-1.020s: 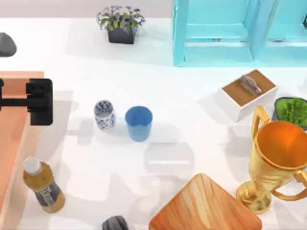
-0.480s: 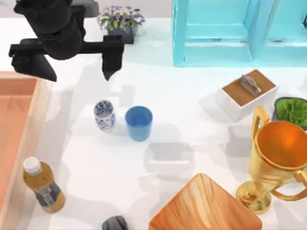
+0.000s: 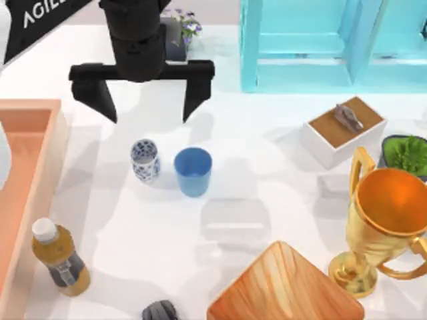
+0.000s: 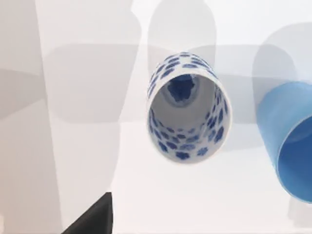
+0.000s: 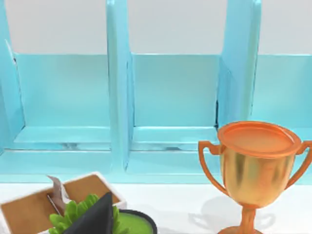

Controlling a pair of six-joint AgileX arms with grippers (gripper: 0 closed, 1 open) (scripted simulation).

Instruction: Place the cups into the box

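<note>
You see the table [image 3: 280,200] from above in the top view. Your left wrist view looks down, close on the patterned cup [image 4: 187,107] and blue cup [image 4: 292,141], which the top view shares. Your right wrist view faces the shelf [image 5: 170,97] and trophy [image 5: 256,165].

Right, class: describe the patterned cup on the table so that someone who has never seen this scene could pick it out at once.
Start at the peach-orange box on the table's left side. To its right two handleless cups stand upright side by side, below the left gripper, which hangs open. The one nearer the box is the white cup with blue flowers; its neighbour, the blue tumbler, is plain and wider.
</note>
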